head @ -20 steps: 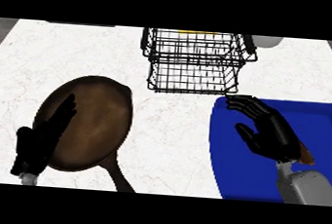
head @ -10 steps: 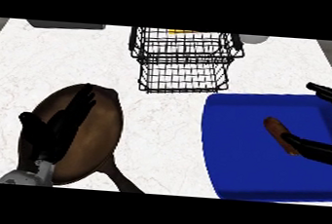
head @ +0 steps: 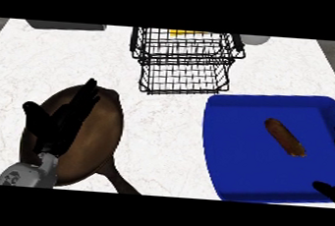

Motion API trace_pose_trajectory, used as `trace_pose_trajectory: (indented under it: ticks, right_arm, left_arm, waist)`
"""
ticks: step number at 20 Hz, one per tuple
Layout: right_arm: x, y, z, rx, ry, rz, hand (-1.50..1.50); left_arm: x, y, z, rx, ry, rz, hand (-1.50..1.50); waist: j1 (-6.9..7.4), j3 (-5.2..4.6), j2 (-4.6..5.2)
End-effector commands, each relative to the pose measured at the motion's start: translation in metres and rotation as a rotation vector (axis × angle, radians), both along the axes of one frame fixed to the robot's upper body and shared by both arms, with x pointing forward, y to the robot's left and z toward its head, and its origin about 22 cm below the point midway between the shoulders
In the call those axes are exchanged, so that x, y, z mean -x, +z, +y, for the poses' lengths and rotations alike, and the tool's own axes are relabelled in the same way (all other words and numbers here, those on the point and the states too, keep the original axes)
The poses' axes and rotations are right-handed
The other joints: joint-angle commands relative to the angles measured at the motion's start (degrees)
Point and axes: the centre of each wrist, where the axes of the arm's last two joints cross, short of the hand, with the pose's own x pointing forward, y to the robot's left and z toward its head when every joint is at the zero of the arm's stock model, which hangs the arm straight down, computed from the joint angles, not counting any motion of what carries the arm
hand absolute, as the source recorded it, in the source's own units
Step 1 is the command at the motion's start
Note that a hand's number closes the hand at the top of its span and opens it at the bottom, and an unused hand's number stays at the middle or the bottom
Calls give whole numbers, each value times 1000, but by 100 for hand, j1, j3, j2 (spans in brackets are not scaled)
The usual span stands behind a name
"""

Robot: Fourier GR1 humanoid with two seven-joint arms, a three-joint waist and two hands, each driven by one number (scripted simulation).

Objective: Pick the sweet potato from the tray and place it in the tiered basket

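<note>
Centrally sweet potato (head: 284, 137) in tray (head: 253, 175)

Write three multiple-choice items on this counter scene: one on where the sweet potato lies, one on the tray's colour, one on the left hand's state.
1. Where is the sweet potato?
A. in the tiered basket
B. on the tray
C. in the pan

2. What colour is the tray?
A. blue
B. red
C. white

3. What is the left hand doing?
A. gripping the sweet potato
B. curled round the basket's rim
C. open, fingers straight, over the brown pan

Key:
1 B, it lies on the tray's floor, right of the wire tiered basket.
2 A, its rim and floor are plain blue.
3 C, its fingers stand straight above the pan and hold nothing.
</note>
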Motion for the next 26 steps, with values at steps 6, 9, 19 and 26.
trace_pose_trajectory:
  ticks: [6, 9, 19, 26]
  right_arm:
    - [66, -5, 39, 265, -356, -99, -150]
    - [81, -1, 69, 295, -430, -53, -150]
    - [75, -37, 153, 437, -634, 33, -150]
    - [50, -60, 165, 451, -678, 101, -150]
  left_arm:
    - [-7, 7, 4, -1, -5, 6, 0]
    - [-3, 3, -4, 1, -36, -18, 0]
    - [-14, -18, -21, 1, -55, -5, 0]
    - [-26, 1, -21, 17, -54, -7, 0]
  waist:
    - [35, -23, -4]
    - [155, -24, 20]
    - [275, 1, 50]
    - [316, 10, 41]
